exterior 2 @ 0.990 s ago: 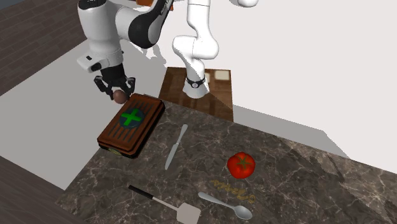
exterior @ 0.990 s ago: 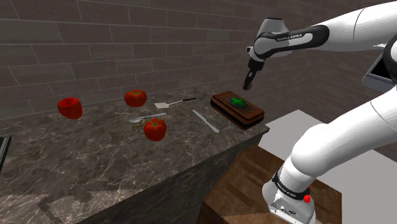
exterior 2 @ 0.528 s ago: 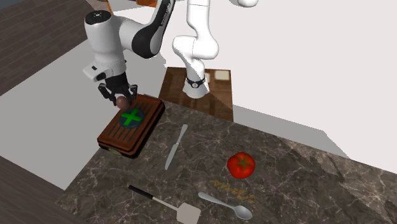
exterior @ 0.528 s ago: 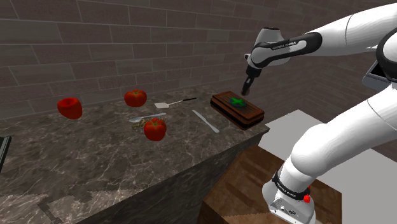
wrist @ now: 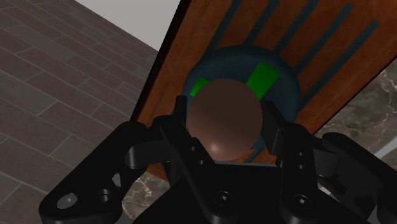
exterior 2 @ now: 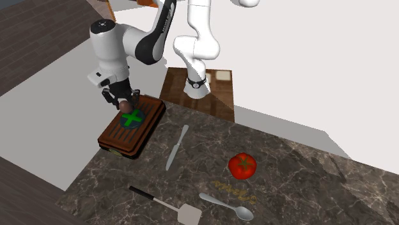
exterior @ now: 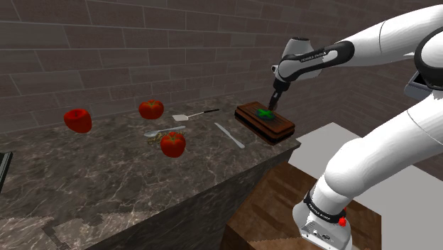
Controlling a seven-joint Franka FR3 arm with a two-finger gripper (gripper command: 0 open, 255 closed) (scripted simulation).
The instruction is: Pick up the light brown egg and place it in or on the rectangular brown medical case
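Going from the shoulder view's left, the red vegetable (exterior: 78, 120), the rear tomato (exterior: 150, 109), the spoon (exterior: 165, 131), the front tomato (exterior: 172, 143), the spatula (exterior: 193, 113) and the knife (exterior: 229, 135) are lying on the stone counter (exterior: 106, 185) exactly as one second ago. The change is happening on the right. The gripper (exterior: 273, 104) was hanging higher, beside the edge of the brown case (exterior: 282, 128); now it is coming down and is standing just above the green cross (exterior 2: 132, 119) in the middle of the lid. Its two black fingers (wrist: 180, 118) are clasping the brown egg (wrist: 227, 121) narrowly on both sides, so the egg is riding in the gripper, over the case and, as far as we can judge, not yet touching it. We are thinking that the carrying is nearly finished: only a small lowering and an opening of the fingers are remaining, and the egg may roll on the lid if released too high. About writing: the case is showing only the cross on a round dark badge, no words. Further right, the last link of the arm (exterior: 316, 55) is carrying small letters that seem to read FRANKA EMIKA; the band (exterior: 323, 208) at its foot is bearing letters too small for us
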